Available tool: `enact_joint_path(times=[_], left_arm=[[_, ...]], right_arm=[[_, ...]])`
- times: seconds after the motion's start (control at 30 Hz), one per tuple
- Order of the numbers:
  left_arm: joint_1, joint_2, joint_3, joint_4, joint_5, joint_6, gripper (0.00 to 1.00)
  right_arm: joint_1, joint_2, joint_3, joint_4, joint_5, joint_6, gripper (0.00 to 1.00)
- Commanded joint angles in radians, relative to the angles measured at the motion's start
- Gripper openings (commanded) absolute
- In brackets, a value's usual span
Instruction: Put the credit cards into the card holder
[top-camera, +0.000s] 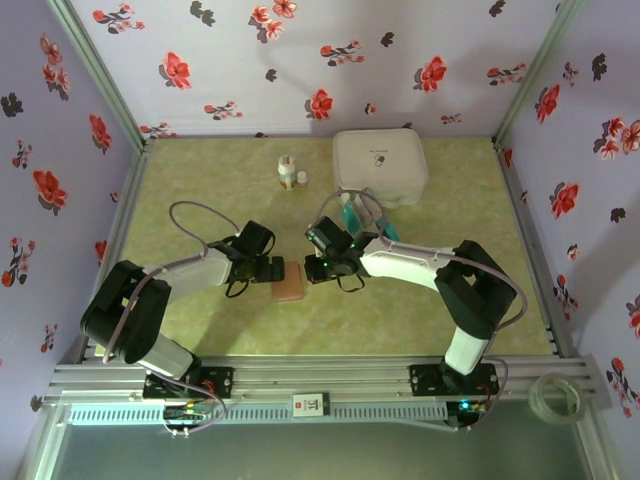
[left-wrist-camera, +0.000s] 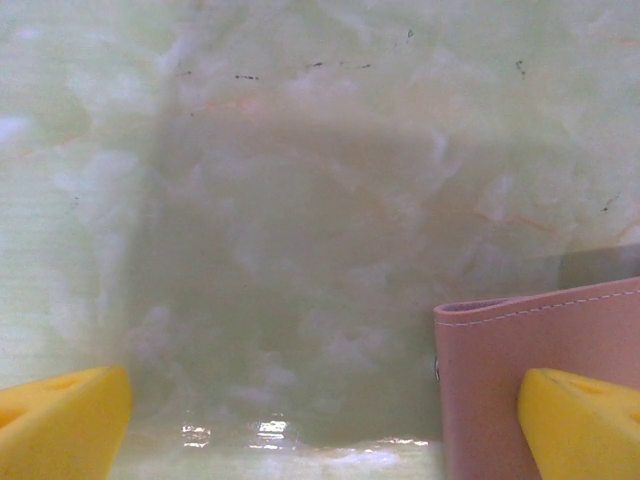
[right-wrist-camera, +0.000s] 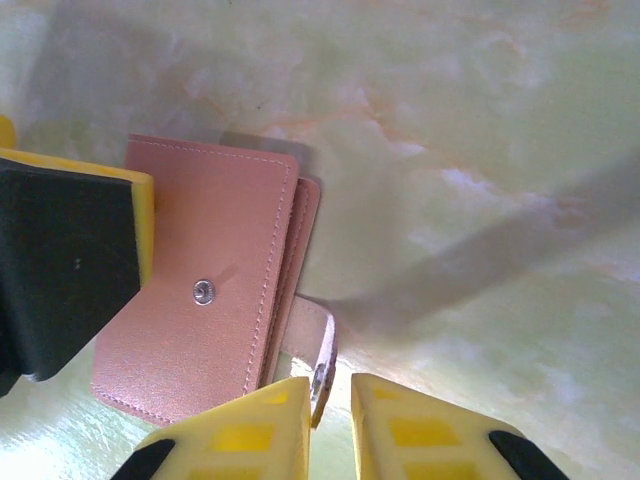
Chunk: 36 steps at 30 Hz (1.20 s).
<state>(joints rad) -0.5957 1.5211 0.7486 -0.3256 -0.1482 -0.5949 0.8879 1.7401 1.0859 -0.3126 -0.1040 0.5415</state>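
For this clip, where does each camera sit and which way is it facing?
Top external: above and behind the arm bases, looking down on the table; left gripper and right gripper meet at the card holder.
Left wrist: on the left arm, facing down at the table; its yellow fingers spread wide.
Right wrist: on the right arm, facing down; its yellow fingers close together beside the holder's strap.
All three views share the card holder.

A pale green, marbled tabletop (top-camera: 200, 180) carries a big white square box (top-camera: 380, 166) with rounded corners at its far edge, and a small cluster of white-and-brown bottle-like items (top-camera: 288, 173) stands well to the left of that box. Lilac walls (top-camera: 300, 60) printed with red and dark flowers enclose the tabletop on three sides. A clear roll of tape (top-camera: 556, 396) lies on the metal rail (top-camera: 330, 375) at the near right corner.
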Motion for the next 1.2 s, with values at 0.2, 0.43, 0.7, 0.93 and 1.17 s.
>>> enact_joint_path(times=[0.2,0.43,0.7,0.93,1.17], left_arm=[[-0.009,0.023,-0.031,-0.011,-0.037,-0.008,1.00],[-0.009,0.019,-0.031,-0.010,-0.037,-0.007,1.00],[-0.010,0.023,-0.031,-0.007,-0.037,-0.008,1.00],[-0.012,0.019,-0.032,-0.008,-0.037,-0.008,1.00],[-0.013,0.021,-0.032,-0.007,-0.036,-0.008,1.00]], right_arm=[[-0.008,0.026,0.022,-0.001,0.000,-0.011,0.06],[-0.009,-0.005,0.020,-0.006,-0.005,-0.010,0.10],[-0.011,-0.011,0.019,-0.005,-0.011,-0.008,0.04],[-0.012,-0.015,0.016,0.001,-0.013,-0.004,0.11],[-0.013,-0.019,0.017,0.001,-0.011,-0.003,0.10]])
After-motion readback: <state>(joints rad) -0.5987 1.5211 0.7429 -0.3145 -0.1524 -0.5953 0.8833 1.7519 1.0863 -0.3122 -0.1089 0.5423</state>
